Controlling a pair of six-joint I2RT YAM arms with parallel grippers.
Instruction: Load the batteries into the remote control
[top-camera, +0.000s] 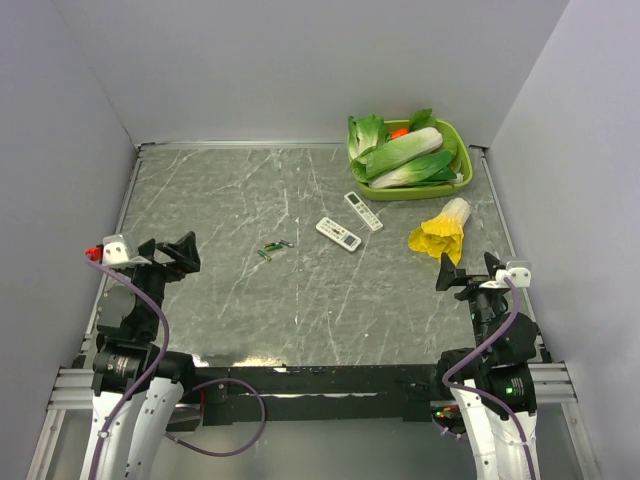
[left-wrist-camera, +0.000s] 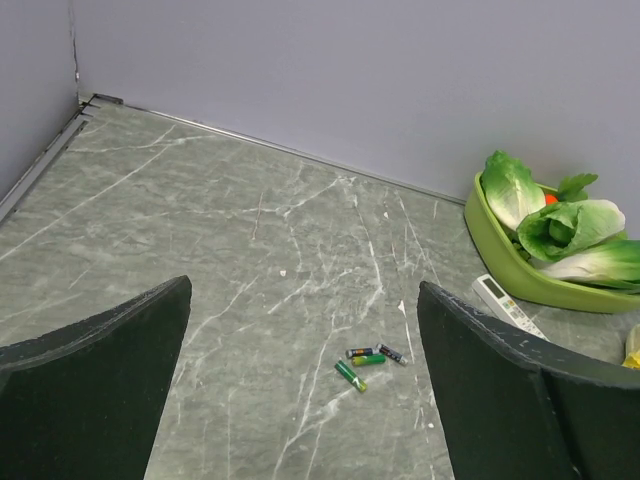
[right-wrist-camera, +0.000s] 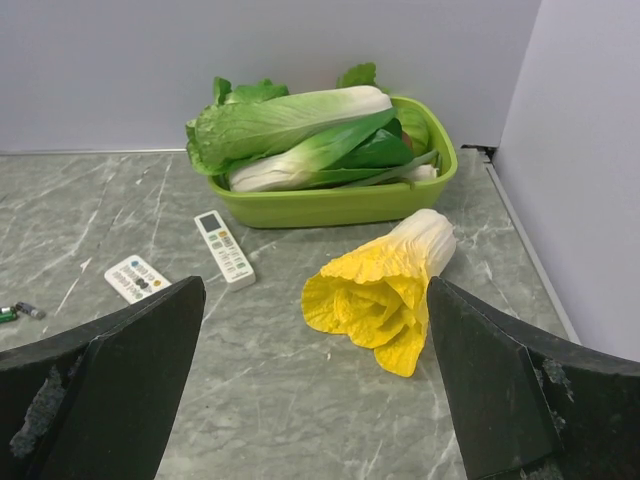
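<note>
Top external view: both arms sit folded back at the near edge, L arm at the left corner, R arm at the right. Each has its wrist raised and its fingers aimed toward the far wall. On the left gripper (top-camera: 170, 255) the jaws are spread wide w/ nothing betw. them. The right gripper (top-camera: 468, 272) is the same, jaws wide apart and holding nothing. Both hang above the table (top-camera: 300, 310), well apart from the task items.

The batteries (top-camera: 275, 248) lie loose on the table near mid, left of both remotes, on the L arm's side. The remote control (top-camera: 363, 211), the slim one, lies flat, button side up, just in front of the green basket (top-camera: 412, 191). The wider remote (top-camera: 338, 233) lies near it on the near-left side, w/ a small gap.

Hard to see:
- From the top the batteries are tiny and the ends aren't readable.
- L wrist view shows them clearer, plus two darker batteries right beside them.
- In that view the slim remote is partly hidden behind a finger.
- R wrist view cuts the batteries off at the left edge.
- An orange item (top-camera: 399, 132) in the basket is mostly buried under leaves.

Count: 2 arms, 2 grippers, 2 green batteries, 2 darker batteries, 2 remotes, 1 basket. Also 1 loose yellow cabbage (top-camera: 441, 231), right of the remotes. The leafy greens (top-camera: 405, 155) in the basket look like approx 3–4, but they overlap too much for a sure no.
</note>
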